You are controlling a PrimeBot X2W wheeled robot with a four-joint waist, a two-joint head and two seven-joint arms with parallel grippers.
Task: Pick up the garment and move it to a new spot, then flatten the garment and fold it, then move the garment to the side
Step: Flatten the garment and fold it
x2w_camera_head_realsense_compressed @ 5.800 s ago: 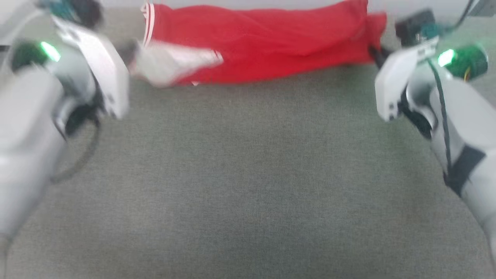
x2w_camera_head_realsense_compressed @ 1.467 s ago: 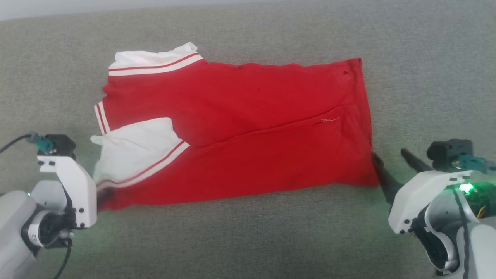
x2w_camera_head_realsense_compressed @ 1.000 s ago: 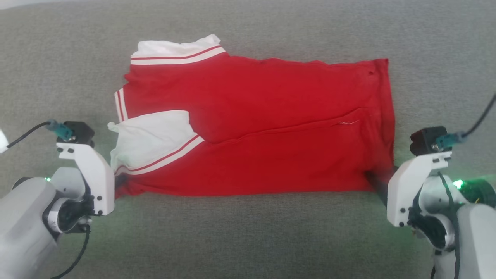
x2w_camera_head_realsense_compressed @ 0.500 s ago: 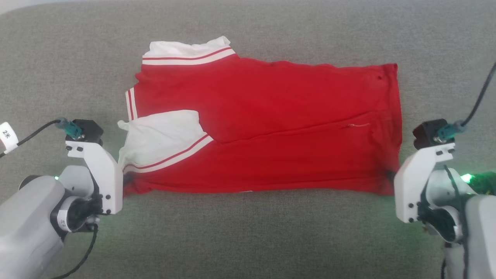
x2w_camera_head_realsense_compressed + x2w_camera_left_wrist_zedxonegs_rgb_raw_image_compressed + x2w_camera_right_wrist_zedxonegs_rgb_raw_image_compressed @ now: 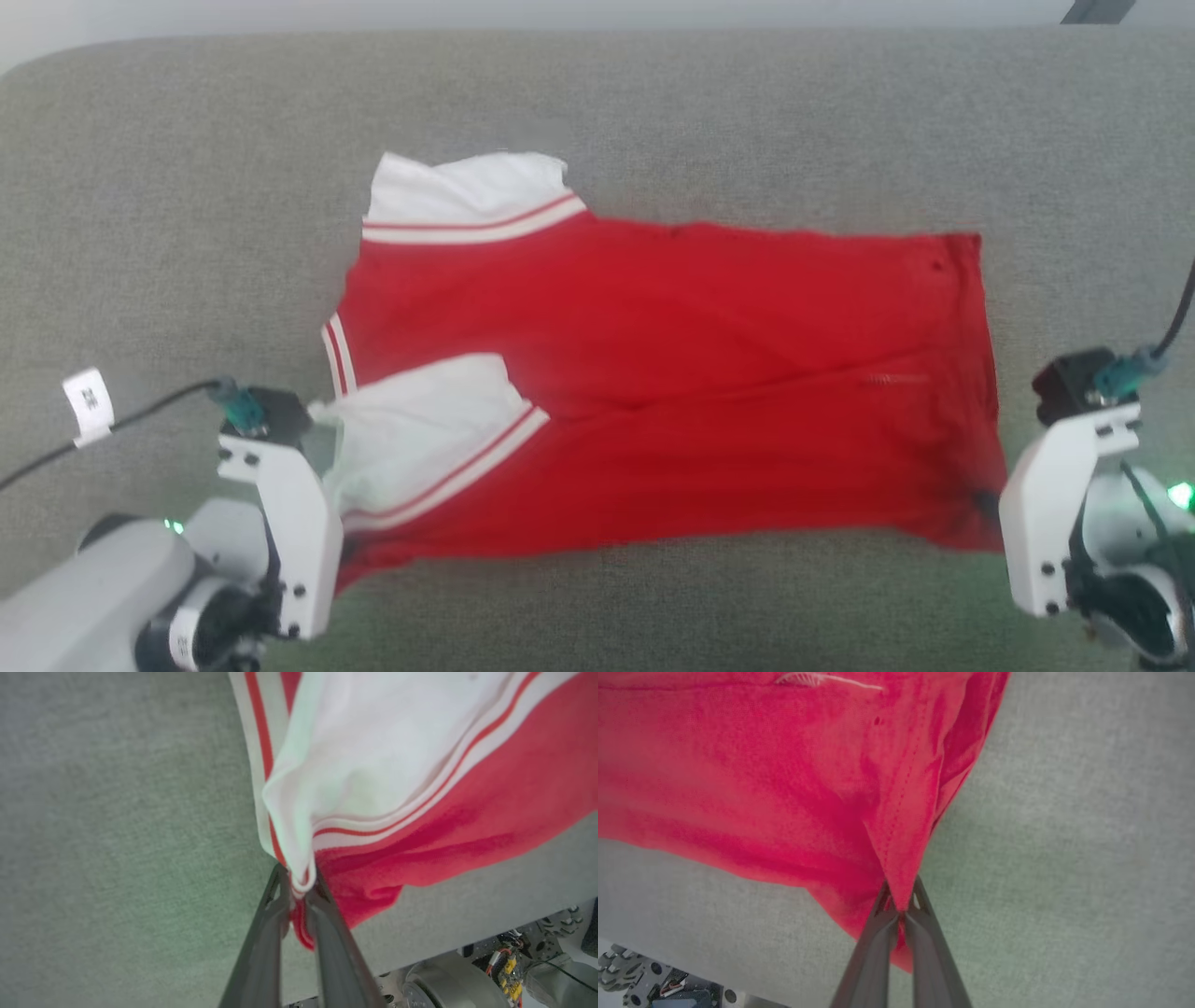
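The red shirt [image 5: 653, 373] lies spread across the grey cushion [image 5: 597, 607]. The right claw [image 5: 901, 907] has just snapped shut on its near right corner; the left claw [image 5: 299, 889] still pinches the near left one, and both are dragging the shirt nearer.

each pale grey forearm [image 5: 84, 597] ends in a white angular bracket [image 5: 294, 532] with dark screws [image 5: 301, 590], a black camera block [image 5: 1064, 383], a teal plug [image 5: 238, 406] and a black cable [image 5: 140, 422], the left one bearing a white tag [image 5: 87, 403], while the left gripper [image 5: 299, 882] and right gripper [image 5: 901, 898] show slim dark jaws.
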